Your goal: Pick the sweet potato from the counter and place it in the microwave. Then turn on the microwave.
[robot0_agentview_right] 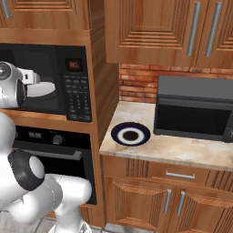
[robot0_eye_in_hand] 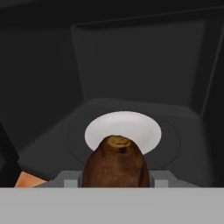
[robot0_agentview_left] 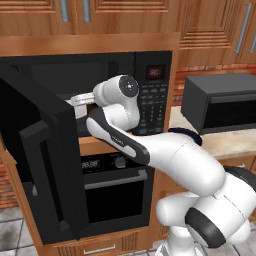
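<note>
Here the claw [robot0_eye_in_hand: 116,181], clenched on the sweet potato [robot0_eye_in_hand: 113,162], reaches through the open door [robot0_agentview_left: 47,160] into the microwave [robot0_eye_in_hand: 131,65], holding the potato above the white plate [robot0_eye_in_hand: 127,129], presumably for release onto it.

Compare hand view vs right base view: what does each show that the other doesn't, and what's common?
Hand view alone: the sweet potato clamped between the jaws, poised above the near edge of the white plate.

Right base view alone: the keypad, red display, blue-rimmed plate on the counter, the grey box appliance, the oven below.

Shared: the microwave cavity and its white plate.
</note>
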{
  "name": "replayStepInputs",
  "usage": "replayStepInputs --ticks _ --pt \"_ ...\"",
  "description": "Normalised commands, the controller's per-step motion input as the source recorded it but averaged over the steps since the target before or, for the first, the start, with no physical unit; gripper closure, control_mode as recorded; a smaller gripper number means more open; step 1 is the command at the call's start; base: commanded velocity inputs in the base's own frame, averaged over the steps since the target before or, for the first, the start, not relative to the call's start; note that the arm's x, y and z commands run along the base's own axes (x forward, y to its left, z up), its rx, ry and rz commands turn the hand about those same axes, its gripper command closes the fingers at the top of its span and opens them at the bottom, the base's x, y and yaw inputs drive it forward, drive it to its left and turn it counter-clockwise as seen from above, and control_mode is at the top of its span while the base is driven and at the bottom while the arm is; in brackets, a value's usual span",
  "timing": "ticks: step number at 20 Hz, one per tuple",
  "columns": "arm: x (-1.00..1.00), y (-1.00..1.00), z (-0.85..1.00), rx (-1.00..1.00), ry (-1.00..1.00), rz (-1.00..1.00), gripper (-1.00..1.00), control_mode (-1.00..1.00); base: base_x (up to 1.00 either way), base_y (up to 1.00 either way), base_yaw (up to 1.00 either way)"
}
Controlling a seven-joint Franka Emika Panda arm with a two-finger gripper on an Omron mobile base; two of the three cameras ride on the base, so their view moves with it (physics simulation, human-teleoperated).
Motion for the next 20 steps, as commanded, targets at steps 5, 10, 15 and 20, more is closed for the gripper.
replayStepInputs --ticks 5,10,15,20 --pt "0.14 0.10 -0.05 0.00 0.00 0.00 1.00 -1.00 0.00 0.00 0.00" --pt "0.12 0.05 -0.01 0.00 0.00 0.00 1.00 -1.00 0.00 0.00 0.00" --pt "0.14 0.02 -0.01 0.00 0.00 0.00 1.00 -1.00 0.00 0.00 0.00" --pt "0.15 0.02 -0.04 0.00 0.00 0.00 1.00 -1.00 0.00 0.00 0.00"
